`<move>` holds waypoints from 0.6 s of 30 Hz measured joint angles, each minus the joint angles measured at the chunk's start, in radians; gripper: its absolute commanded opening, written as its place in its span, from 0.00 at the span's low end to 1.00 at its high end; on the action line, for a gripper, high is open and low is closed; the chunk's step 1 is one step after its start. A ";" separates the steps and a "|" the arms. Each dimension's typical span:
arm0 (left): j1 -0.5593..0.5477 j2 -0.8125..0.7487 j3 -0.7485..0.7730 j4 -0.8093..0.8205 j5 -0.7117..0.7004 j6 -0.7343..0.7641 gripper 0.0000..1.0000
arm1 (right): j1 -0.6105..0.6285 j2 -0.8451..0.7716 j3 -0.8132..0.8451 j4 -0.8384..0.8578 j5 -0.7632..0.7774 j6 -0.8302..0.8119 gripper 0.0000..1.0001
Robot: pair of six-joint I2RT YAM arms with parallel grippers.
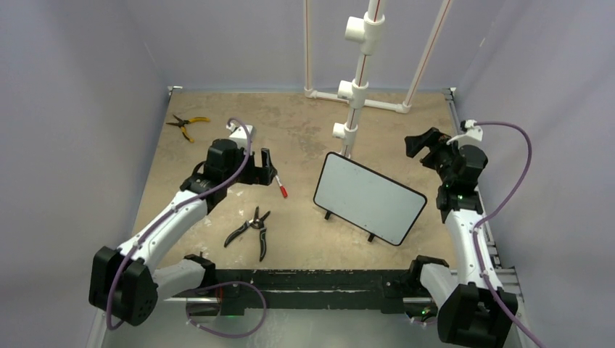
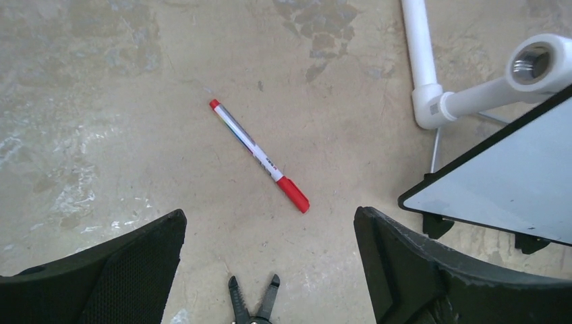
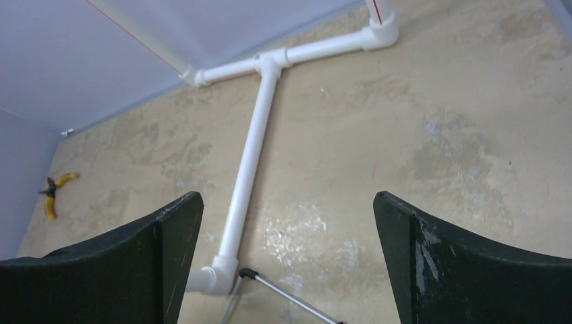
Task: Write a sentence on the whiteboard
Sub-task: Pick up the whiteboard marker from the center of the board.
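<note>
White-and-black left arm stretches toward the overhead frame's centre left, its black two-finger left gripper [image 1: 268,165] spread wide, empty. Right arm stands at the right edge, right gripper [image 1: 419,143] likewise gaping, empty.

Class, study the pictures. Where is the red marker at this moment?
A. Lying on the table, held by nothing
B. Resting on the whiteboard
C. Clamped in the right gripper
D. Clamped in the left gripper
A: the marker lies flat on the table, ahead of the open left gripper, which does not touch it.
</note>
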 measured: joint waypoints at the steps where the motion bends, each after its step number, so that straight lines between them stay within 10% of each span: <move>1: 0.000 0.030 0.009 -0.005 0.003 0.000 0.93 | -0.004 -0.007 -0.029 0.009 -0.010 -0.002 0.99; 18: -0.005 0.422 0.098 0.038 0.001 -0.076 0.67 | -0.005 -0.306 -0.140 0.033 0.055 -0.027 0.99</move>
